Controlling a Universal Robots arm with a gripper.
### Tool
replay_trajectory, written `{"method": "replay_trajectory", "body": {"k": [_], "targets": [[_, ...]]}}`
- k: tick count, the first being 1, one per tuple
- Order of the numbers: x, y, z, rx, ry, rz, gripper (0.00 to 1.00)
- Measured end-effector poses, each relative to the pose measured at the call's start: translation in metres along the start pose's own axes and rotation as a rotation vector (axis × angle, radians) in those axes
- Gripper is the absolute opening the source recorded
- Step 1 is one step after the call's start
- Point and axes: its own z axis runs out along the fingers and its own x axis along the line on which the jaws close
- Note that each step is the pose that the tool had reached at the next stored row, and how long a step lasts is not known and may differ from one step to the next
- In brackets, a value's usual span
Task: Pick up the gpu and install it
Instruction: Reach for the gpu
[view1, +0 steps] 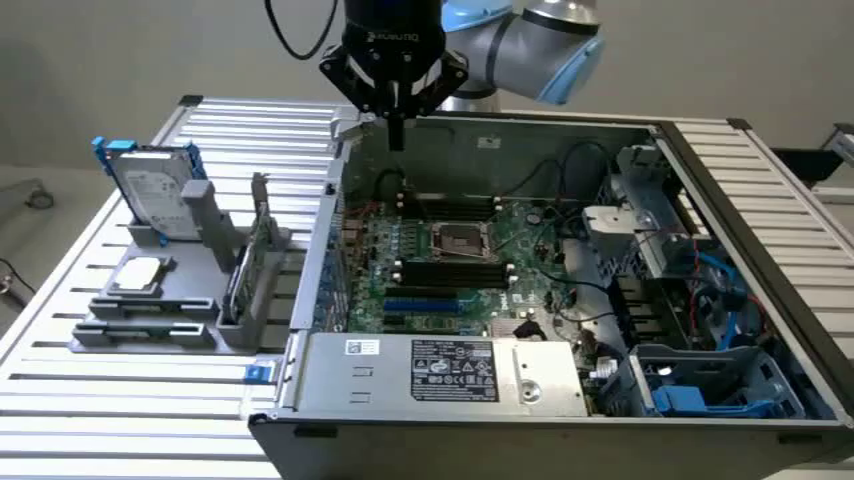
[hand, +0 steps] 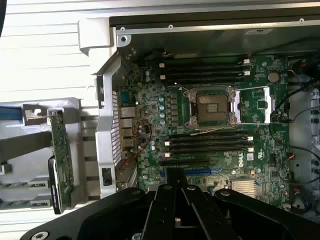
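The empty gripper (view1: 396, 138) is pinched shut, well apart from the gpu (view1: 251, 262); it should meet that thin edge squarely.

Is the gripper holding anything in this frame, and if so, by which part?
Nothing is held. The gripper hangs empty over the edge of the open computer case; the gpu stands in the grey rack beside the case, untouched.

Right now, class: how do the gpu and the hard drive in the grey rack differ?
The hard drive is silver in a blue frame; the gpu is a green board. In the exterior view the hard drive shows its broad face, the gpu its thin edge. The gpu stands nearer the computer case than the hard drive. Both stand upright in the rack.
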Motion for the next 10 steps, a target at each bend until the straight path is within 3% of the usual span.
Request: {"method": "replay_trajectory", "body": {"k": [7,10], "targets": [[0.0001,0.0000,0.0000,0.0000,0.0001,0.000,0.11],[0.0099,-0.0007,-0.0003,0.0002,0.0015,0.000,0.11]]}}
